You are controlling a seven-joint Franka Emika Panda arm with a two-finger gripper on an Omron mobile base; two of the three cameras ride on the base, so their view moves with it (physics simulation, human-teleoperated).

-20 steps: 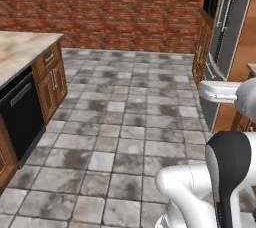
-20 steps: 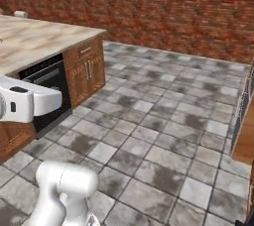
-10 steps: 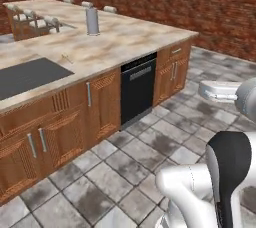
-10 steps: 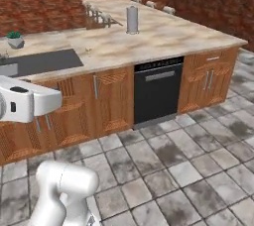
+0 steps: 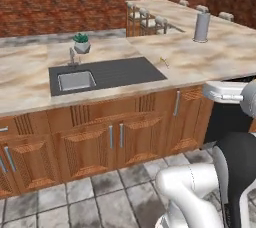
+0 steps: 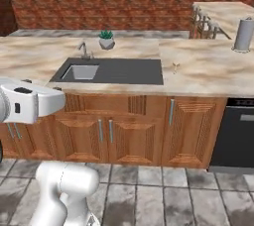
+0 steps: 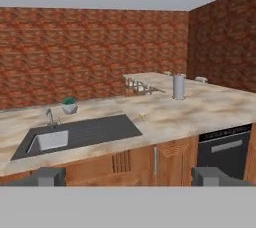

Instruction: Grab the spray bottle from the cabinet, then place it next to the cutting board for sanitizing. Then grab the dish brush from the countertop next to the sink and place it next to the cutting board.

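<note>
while pincer (image 7: 129,176) gapes empty, dish brush (image 5: 164,62) lies beside sink (image 5: 76,79); no writing legible.

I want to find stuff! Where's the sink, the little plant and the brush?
sink (image 5: 76,80), left base view, steel basin floor
little plant (image 6: 105,35), right base view, green leaves
dish brush (image 5: 164,62), left base view, thin handle

Small potted plant (image 5: 81,43) behind the basin; grey canister (image 5: 201,26) farther right; black oven front (image 6: 239,133) below.
</note>
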